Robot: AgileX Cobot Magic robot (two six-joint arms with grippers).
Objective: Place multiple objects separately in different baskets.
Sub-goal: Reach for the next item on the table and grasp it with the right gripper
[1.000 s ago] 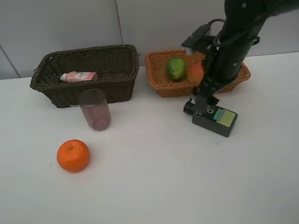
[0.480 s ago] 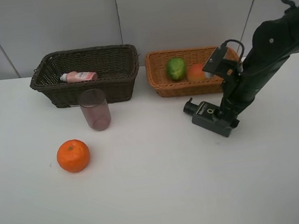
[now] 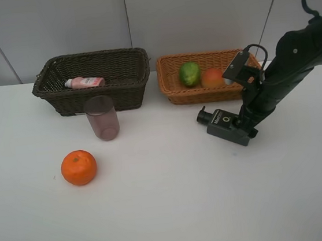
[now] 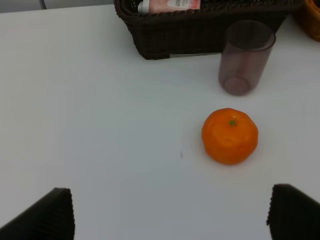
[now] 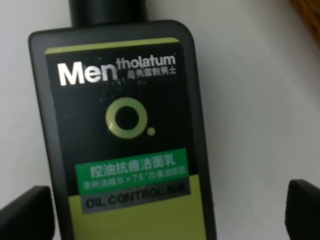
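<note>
One dark green bottle (image 5: 125,125), flat on the surface (image 3: 171,212) near the tan basket (image 3: 171,95), lies under the right gripper (image 5: 165,210), jaws spread either side; advise centring across its narrow body, closing firmly, lifting level; left gripper (image 4: 170,215) likewise apart, holding nothing.

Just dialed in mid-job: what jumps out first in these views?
The right pincer, open, stands over a dark green bottle lying on the table before the tan basket, which holds a green fruit and a peach. A bright orange sits alone on the table's left side.
</note>
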